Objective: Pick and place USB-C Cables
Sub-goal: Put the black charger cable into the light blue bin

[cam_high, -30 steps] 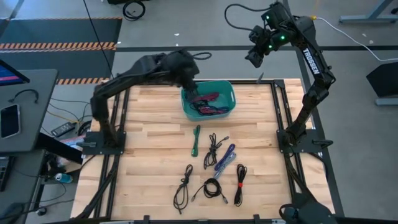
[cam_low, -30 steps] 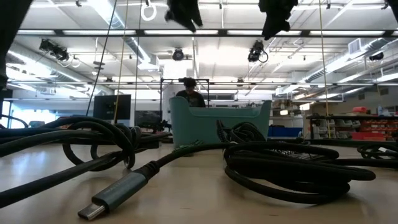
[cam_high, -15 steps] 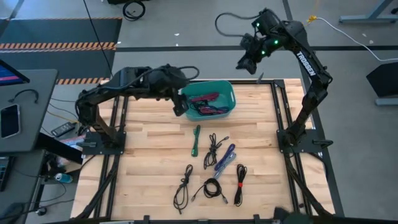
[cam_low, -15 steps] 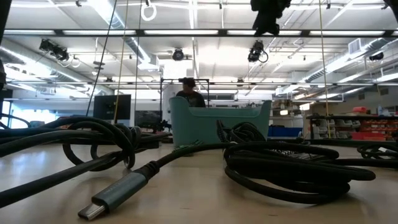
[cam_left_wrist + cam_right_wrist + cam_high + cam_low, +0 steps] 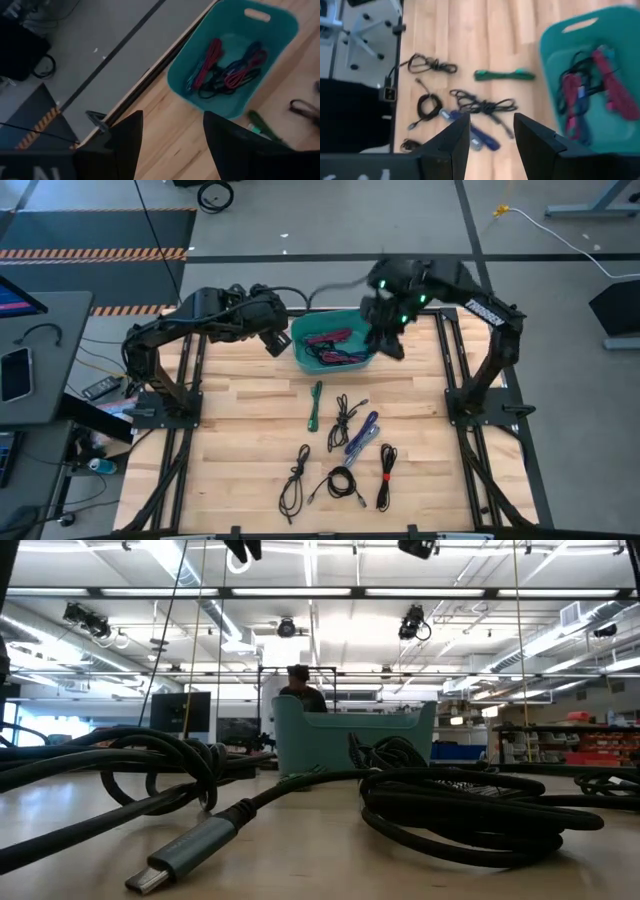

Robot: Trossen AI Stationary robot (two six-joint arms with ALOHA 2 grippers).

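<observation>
Over the pale wooden bench (image 5: 250,440), we reach for another cable.
Our right gripper (image 5: 491,131) is open and empty beside the teal plastic bin (image 5: 366,330); we should move down toward the black cable with the red tie. Our left gripper (image 5: 172,131) waits open, empty.

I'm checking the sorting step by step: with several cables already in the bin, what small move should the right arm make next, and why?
Probably bring the right gripper down toward the black cable with the red tie, a loose one near the front edge. Its jaws stand open and empty, it hangs by the bin's right side, and seven cables lie on the table. The left gripper, also empty, waits left of the bin.
</observation>
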